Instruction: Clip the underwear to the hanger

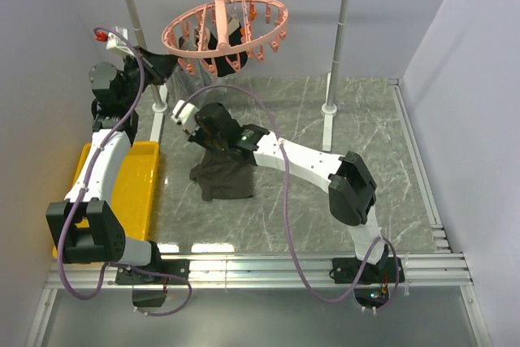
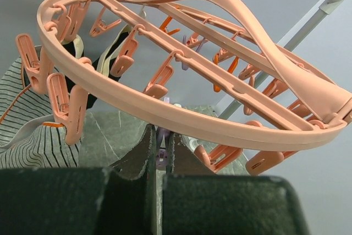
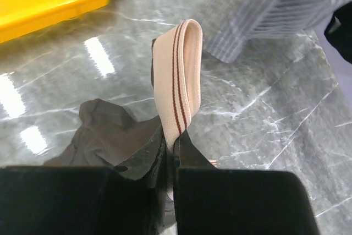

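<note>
now the right hand (image 3: 171, 136) pinches the underwear (image 3: 177, 81) by its tan waistband, looped just beyond it.

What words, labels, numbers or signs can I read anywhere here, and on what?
None readable. The round salmon-pink plastic hanger, the dark grey-brown underwear with its striped beige waistband, the yellow plastic tray and the white robot arms show no legible lettering.

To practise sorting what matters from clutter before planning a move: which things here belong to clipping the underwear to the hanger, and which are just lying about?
Job in hand:
underwear, held in the right gripper
pink hanger

Lying about:
yellow tray
striped cloth
black garment
white rail
</note>
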